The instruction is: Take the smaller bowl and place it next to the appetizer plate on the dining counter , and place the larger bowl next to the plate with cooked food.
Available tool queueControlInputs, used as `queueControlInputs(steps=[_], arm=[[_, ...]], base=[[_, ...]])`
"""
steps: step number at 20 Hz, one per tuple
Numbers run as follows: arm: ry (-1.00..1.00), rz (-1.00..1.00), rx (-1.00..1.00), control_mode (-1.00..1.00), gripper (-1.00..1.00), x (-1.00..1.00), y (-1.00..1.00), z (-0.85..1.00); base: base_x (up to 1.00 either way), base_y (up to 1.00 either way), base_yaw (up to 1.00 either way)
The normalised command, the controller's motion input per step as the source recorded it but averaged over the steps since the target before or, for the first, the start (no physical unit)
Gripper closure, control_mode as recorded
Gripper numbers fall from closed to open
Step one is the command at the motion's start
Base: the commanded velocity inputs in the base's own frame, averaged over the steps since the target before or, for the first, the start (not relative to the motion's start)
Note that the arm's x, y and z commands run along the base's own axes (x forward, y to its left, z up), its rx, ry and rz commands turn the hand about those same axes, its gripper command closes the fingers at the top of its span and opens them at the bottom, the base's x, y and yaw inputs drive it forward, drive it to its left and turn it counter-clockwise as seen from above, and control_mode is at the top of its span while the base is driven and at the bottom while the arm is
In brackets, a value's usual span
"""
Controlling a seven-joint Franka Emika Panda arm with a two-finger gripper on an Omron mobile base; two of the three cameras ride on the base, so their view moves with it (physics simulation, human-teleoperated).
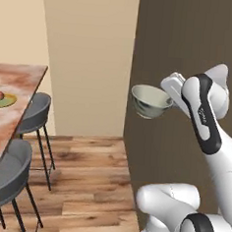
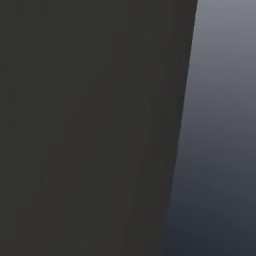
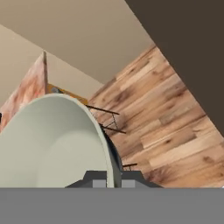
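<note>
Pincer (image 3: 113,177) is pinching the rim of a bowl (image 1: 149,102), 1 fingertip inside the wall and 1 outside, so the bowl hangs off its front, roughly level, out over the wooden floor (image 1: 88,180). Whether it is the smaller or larger bowl I cannot tell. The counter (image 1: 14,88) sits well off to the left behind 2 stools (image 1: 34,112). Best carry it level and slowly, clearing the stools before lowering.
</note>
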Motion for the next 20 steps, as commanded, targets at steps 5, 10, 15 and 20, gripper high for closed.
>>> queueControlInputs(steps=[5,10,15,20], arm=[[0.00,0.00,0.00,1.00,1.00,0.00,0.00,0.00],[0.00,0.00,0.00,1.00,1.00,0.00,0.00,0.00],[0.00,0.00,0.00,1.00,1.00,0.00,0.00,0.00],[0.00,0.00,0.00,1.00,1.00,0.00,0.00,0.00]], base=[[0.71,-0.20,0.70],[0.54,-0.59,0.52],[0.52,-0.50,0.57],[0.47,-0.24,0.71]])
